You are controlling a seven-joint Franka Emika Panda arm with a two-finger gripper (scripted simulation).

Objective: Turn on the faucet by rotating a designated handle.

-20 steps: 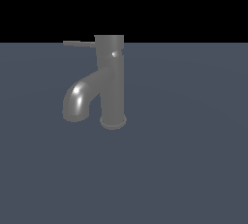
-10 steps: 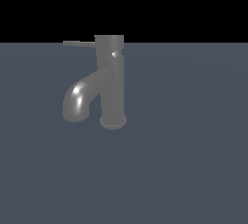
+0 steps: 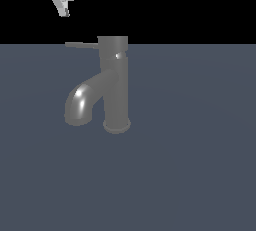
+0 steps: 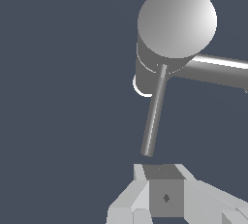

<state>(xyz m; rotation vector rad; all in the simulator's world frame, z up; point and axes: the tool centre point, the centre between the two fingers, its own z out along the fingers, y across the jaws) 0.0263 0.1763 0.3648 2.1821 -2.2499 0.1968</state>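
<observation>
Faucet (image 3: 116,85) stands upright on the dark grey floor (image 3: 190,175), its flared base ring resting there and its thick spout curving down toward the exterior view's left. Its thin handle (image 3: 81,45) juts from the top cap to that same side. Above and apart from the handle tip hangs the white gripper (image 3: 64,9), mostly cut off by the frame; whether its fingers are spread or closed cannot be told. No writing shows anywhere.

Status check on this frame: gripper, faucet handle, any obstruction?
Gripper above handle's free end, no contact, jaw state unclear. Faucet upright, untouched. Nothing seen between gripper and handle.
</observation>
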